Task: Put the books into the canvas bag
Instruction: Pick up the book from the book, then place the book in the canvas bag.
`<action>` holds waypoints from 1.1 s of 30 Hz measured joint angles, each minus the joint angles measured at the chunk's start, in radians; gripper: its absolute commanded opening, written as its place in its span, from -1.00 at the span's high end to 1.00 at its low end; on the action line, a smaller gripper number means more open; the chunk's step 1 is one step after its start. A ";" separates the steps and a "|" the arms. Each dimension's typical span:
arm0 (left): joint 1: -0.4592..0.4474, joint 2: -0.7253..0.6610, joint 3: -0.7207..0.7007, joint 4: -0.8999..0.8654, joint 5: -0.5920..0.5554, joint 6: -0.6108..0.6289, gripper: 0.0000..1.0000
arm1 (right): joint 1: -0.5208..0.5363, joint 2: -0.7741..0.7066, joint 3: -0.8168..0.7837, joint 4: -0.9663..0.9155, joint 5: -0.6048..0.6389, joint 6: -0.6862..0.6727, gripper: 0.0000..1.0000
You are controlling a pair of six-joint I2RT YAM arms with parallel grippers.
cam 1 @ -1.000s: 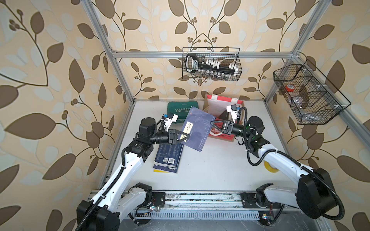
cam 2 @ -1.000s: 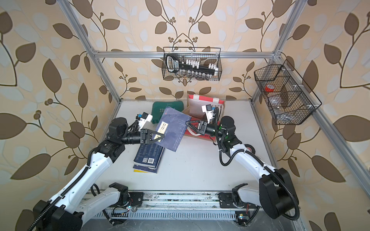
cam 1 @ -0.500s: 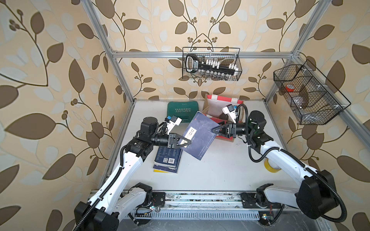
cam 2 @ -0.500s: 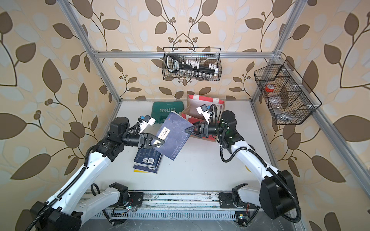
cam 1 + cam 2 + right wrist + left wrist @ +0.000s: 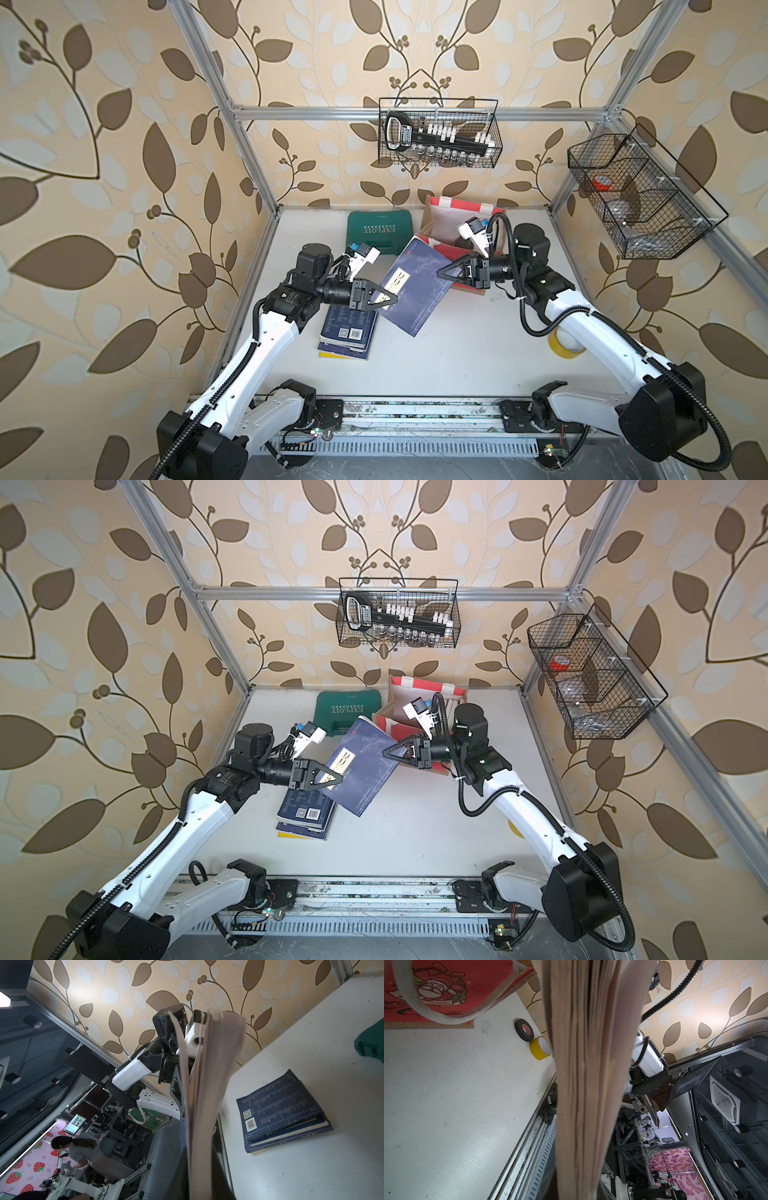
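A navy book (image 5: 419,286) hangs tilted in the air over the table's middle. My right gripper (image 5: 444,272) is shut on its right edge. My left gripper (image 5: 388,298) lies over the book's white label at the left edge, with the fanned page edges (image 5: 587,1064) between its jaws; how tightly they press is unclear. Under the left gripper a stack of books (image 5: 347,332) lies flat, seen also in the right wrist view as a stack of books (image 5: 280,1111). The canvas bag (image 5: 461,204) stands open behind the right gripper.
A green tool case (image 5: 380,230) lies at the back, left of the bag. A yellow tape roll (image 5: 561,347) and a black tape roll (image 5: 524,1028) sit near the table's right edge. Two wire baskets (image 5: 438,133) (image 5: 640,195) hang on the back and right walls.
My right gripper has come in from the bag side and shut on the book's right edge. The book has swung a little toward me, with the left gripper following.
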 measured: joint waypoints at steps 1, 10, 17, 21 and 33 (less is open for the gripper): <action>0.000 0.000 0.003 -0.005 -0.005 0.002 -0.74 | 0.001 -0.001 0.005 -0.012 0.010 -0.005 1.00; 0.000 0.004 0.050 -0.058 -0.076 0.031 -0.98 | -0.021 -0.034 0.121 -0.134 0.258 -0.016 1.00; 0.031 0.022 0.051 -0.086 -0.119 0.033 -0.98 | -0.083 -0.104 0.221 -0.205 0.664 -0.031 1.00; 0.049 0.031 0.051 -0.086 -0.121 0.028 -0.98 | -0.091 -0.096 0.270 -0.223 0.814 -0.042 1.00; 0.061 0.036 0.051 -0.085 -0.128 0.023 -0.98 | -0.093 -0.086 0.238 -0.268 1.210 -0.052 1.00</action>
